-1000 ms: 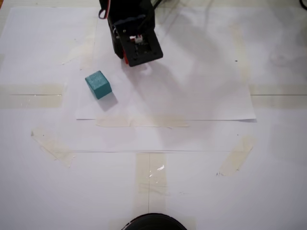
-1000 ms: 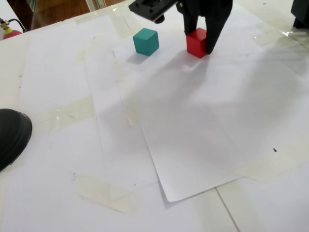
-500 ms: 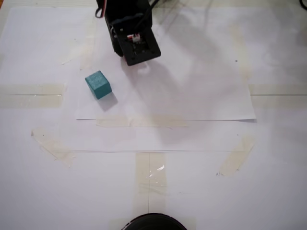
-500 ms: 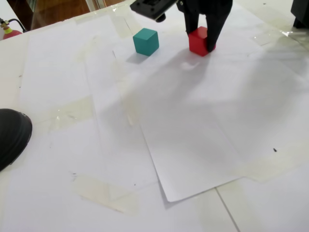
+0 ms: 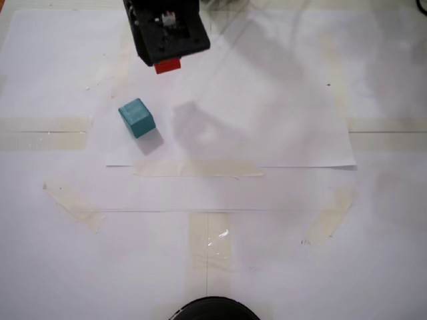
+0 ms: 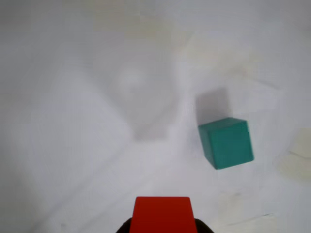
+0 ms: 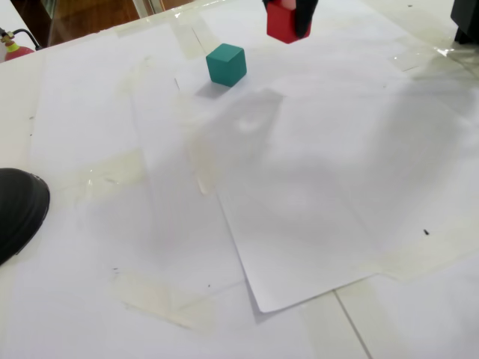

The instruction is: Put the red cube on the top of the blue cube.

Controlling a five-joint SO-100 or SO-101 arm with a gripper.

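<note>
My gripper [image 7: 286, 22] is shut on the red cube [image 7: 280, 22] and holds it in the air above the white paper; its shadow falls on the sheet below. From above, the red cube [image 5: 167, 65] peeks out under the black gripper head [image 5: 167, 37]. In the wrist view the red cube [image 6: 162, 214] fills the bottom edge between the jaws. The blue cube [image 5: 137, 118] [image 7: 226, 63] [image 6: 227, 142], teal in colour, rests on the paper, apart from the gripper and lower left of it in the top-down fixed view.
White paper sheets [image 5: 267, 133] taped down with translucent tape [image 5: 197, 169] cover the table. A dark round object [image 7: 19, 209] sits at the left edge of one fixed view, and it shows at the bottom edge [image 5: 212, 309] of the other.
The gripper has lifted the red cube off the paper and carried it up and to the left in the top-down view, toward the blue cube's side. The blue cube has not moved.
</note>
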